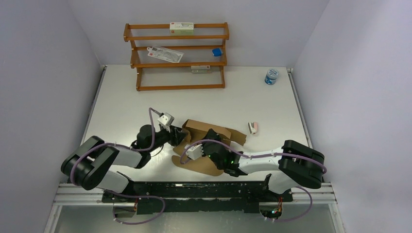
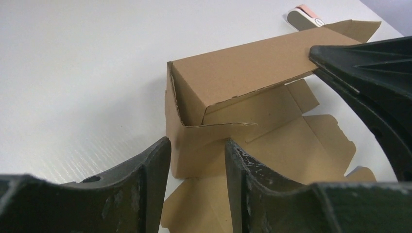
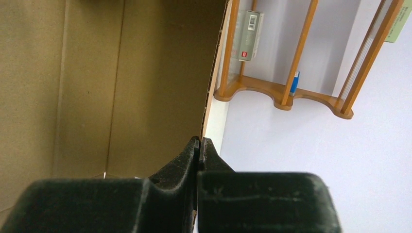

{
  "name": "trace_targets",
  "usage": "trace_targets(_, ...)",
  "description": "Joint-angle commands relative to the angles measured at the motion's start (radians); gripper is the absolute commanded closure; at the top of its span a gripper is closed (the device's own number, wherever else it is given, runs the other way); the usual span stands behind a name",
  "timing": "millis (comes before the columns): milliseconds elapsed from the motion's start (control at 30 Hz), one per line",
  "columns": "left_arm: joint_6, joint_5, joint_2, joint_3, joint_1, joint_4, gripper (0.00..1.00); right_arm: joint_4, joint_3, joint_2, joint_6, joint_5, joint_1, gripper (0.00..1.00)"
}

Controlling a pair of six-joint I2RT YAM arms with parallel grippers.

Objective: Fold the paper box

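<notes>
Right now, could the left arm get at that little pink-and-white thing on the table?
Probably not directly: the half-folded paper box and the right pincer gripping it stand between the left pincer and the pink-and-white item.

Top cam sits high behind the arms and looks down on the whole table [image 1: 272, 111] from far off, back to the wooden rack [image 1: 176, 64]. L wrist cam is low and close, looking over its own fingers [image 2: 141, 189] across the table at the paper box [image 2: 233, 77]. R wrist cam is right up against the box, maybe tipped sideways; it shares the rack w/ the top cam.
</notes>
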Motion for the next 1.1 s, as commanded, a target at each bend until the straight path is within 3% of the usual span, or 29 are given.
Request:
trace_targets(0,0.035,-0.071,0.061,-0.025,-0.042,0.168,0.5,-0.013,0.008,0.012,-0.022,0.002,0.017,1.0)
trace_targets(867,0.086,-0.469,0.394,-0.051,-0.222,0.689,0.54,-0.091,0.027,0.019,0.003,0.021,0.078,1.0)
trace_targets(1067,0.092,-0.544,0.452,-0.046,-0.228,0.777,0.6,-0.116,0.031,0.007,0.018,0.009,0.079,1.0)
